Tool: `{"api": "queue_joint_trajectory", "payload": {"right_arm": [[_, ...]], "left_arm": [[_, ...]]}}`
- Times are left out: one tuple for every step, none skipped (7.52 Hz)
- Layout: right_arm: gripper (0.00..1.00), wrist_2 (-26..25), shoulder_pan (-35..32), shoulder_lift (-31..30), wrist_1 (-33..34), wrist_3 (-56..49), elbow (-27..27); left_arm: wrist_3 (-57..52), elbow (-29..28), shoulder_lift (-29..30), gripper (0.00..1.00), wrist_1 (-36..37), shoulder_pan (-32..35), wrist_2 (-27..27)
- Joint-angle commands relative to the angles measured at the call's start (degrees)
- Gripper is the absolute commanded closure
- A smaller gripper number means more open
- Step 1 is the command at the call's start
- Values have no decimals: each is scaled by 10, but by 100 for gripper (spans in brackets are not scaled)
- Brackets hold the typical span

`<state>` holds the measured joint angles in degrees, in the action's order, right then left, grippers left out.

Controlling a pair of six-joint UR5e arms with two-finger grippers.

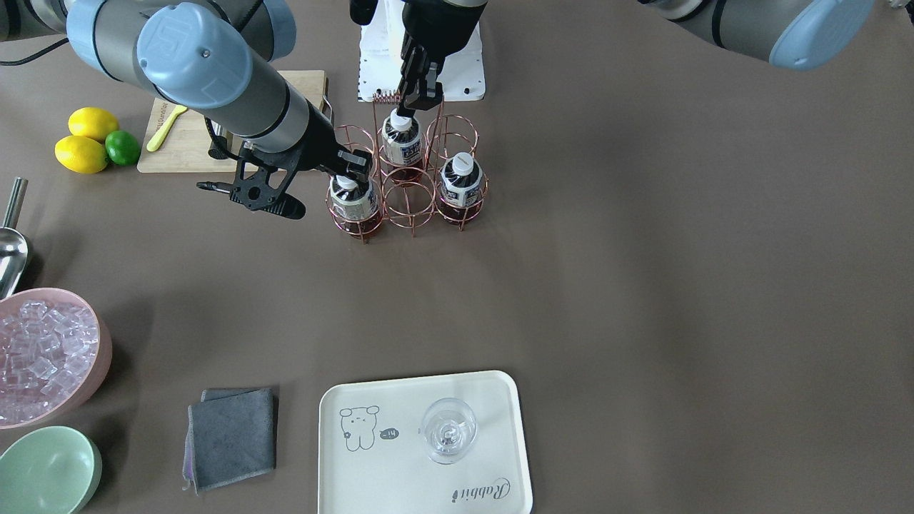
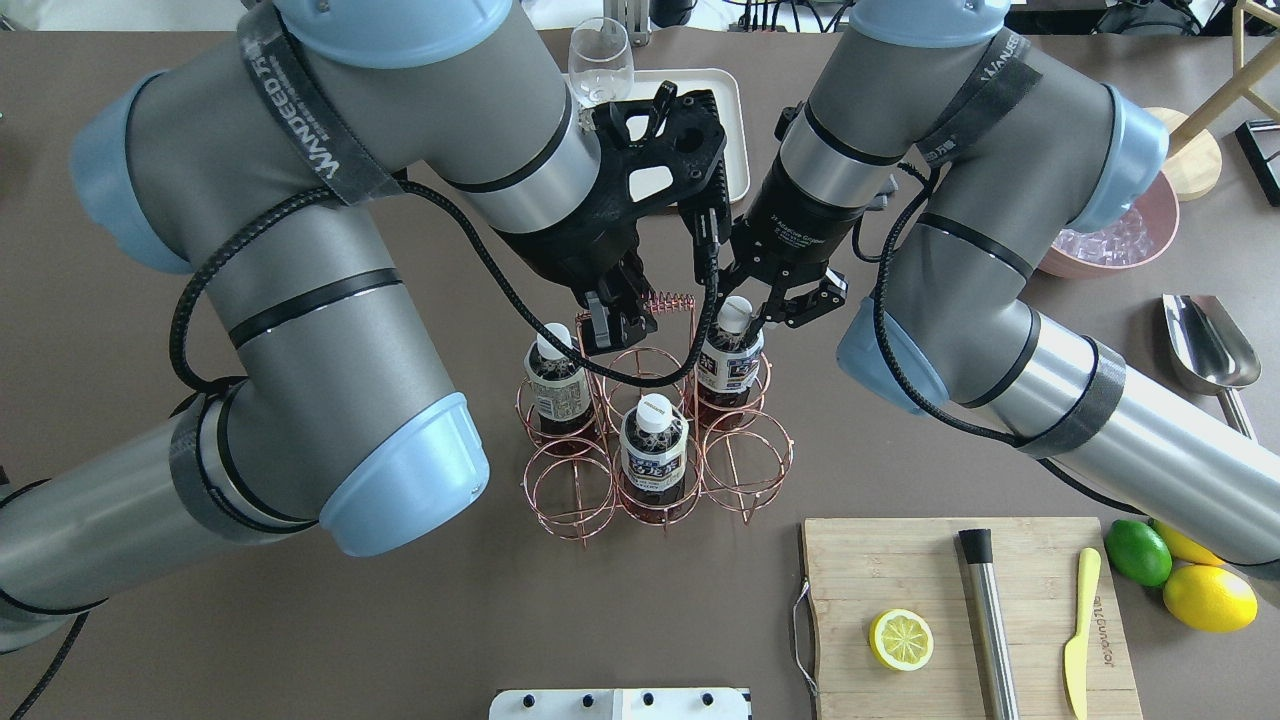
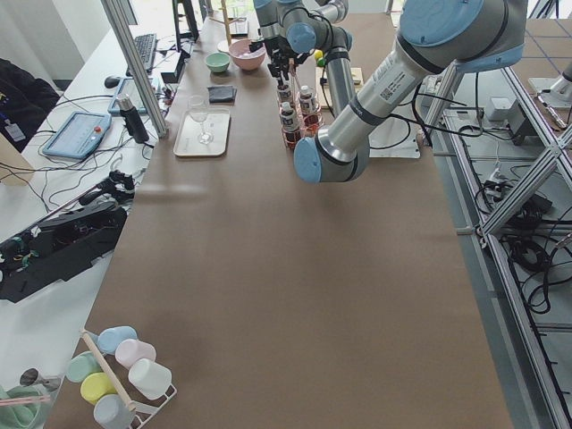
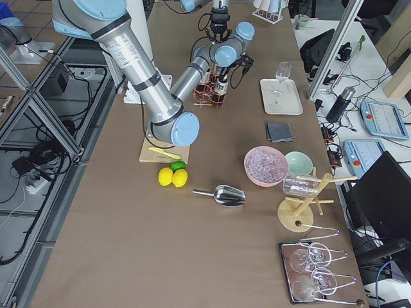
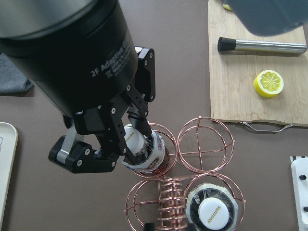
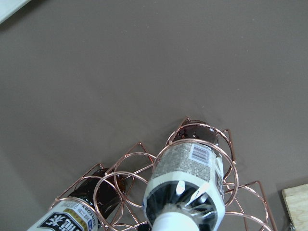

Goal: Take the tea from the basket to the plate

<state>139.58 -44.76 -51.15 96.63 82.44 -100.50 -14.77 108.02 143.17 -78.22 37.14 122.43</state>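
Note:
The rose-gold wire basket [image 1: 408, 201] stands mid-table with three tea bottles in its rings. My right gripper [image 2: 745, 312] is closing on the white cap of one tea bottle [image 2: 730, 366], which sits slightly tilted in its ring; the grip shows close up in the left wrist view [image 5: 135, 141]. My left gripper [image 2: 620, 325] is closed on the basket's wire handle beside the coil. The other two bottles [image 2: 557, 385] [image 2: 652, 450] stand untouched. The cream plate [image 1: 400, 485] lies at the table's far side from the robot and holds a wine glass [image 1: 448, 430].
A wooden cutting board [image 2: 900, 570] with a lemon half, a muddler and a yellow knife lies on the robot's right, with lemons and a lime [image 2: 1138, 552] beside it. A pink ice bowl [image 1: 43, 353], a mint bowl [image 1: 46, 471], a grey cloth [image 1: 232, 435] and a metal scoop [image 2: 1205, 345] are nearby.

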Motion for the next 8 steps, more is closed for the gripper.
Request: {"api": "queue_joint_trajectory", "payload": {"right_arm": [[62,-1,-7,-2,0,0,-2],[69,-3,-7,-2,0,0,-3],[92,-5,-6,-2,0,-1,-3],[100,-11,-3,-3,0,-1,-4],[100,-13,-2,0,0,0,-4],[100,-11,-6,1,1,0,-12],[100,-4,-22,0,7,-1,-25],[100,21,-50,1,23,-2,-29]], "left_arm": [[0,1,0,100,0,0,0],[0,1,0,100,0,0,0],[0,2,-7,100,-5,0,0],[-1,1,-7,100,-10,0,0],[0,2,-7,100,-10,0,0],[0,1,-7,100,-10,0,0],[0,1,-7,100,-10,0,0],[0,2,-7,100,-10,0,0]]}}
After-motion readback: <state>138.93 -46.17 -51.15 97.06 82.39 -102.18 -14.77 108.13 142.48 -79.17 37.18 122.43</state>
